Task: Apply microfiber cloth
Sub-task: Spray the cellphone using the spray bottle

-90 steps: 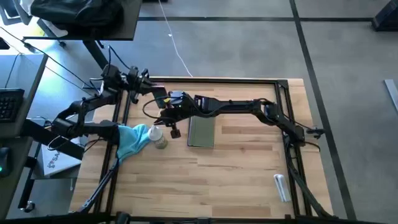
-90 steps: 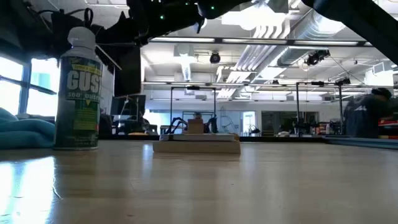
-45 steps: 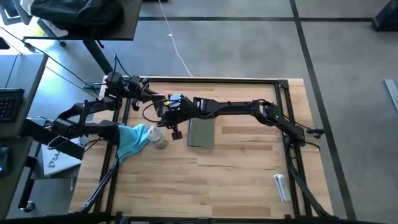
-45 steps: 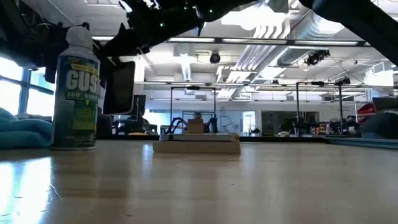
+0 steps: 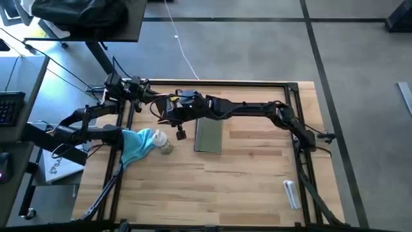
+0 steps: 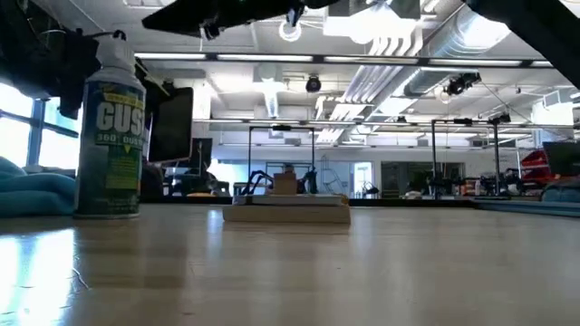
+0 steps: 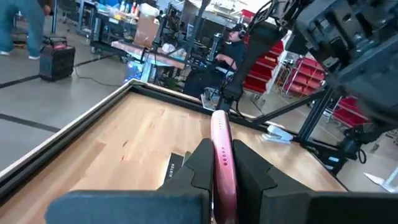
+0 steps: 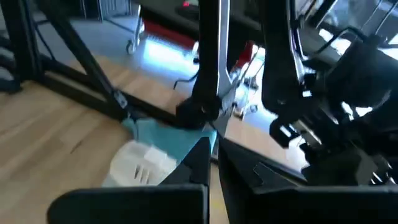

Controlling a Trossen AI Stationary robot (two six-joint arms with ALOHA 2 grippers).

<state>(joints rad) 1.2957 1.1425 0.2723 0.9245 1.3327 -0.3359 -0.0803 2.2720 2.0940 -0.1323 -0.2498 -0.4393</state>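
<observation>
I see the microfiber cloth [image 5: 134, 145] bunched at left of centre, touching the spray can [image 5: 164, 143]. My left gripper [image 7: 221, 163] clamps the pink phone [image 7: 222, 167]. My right gripper [image 8: 212, 163], upper centre, has fingers nearly together, gripping nothing.

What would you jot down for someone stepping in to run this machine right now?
Left gripper: shut on the pink phone, held up at the table's back left.
Right gripper: fingers shut, empty, raised close by the left one.
Microfiber cloth: crumpled at the table's left edge, beside the spray can; book flat mid-table.
Done: phone lifted.
Left: fetch the cloth and wipe.
</observation>
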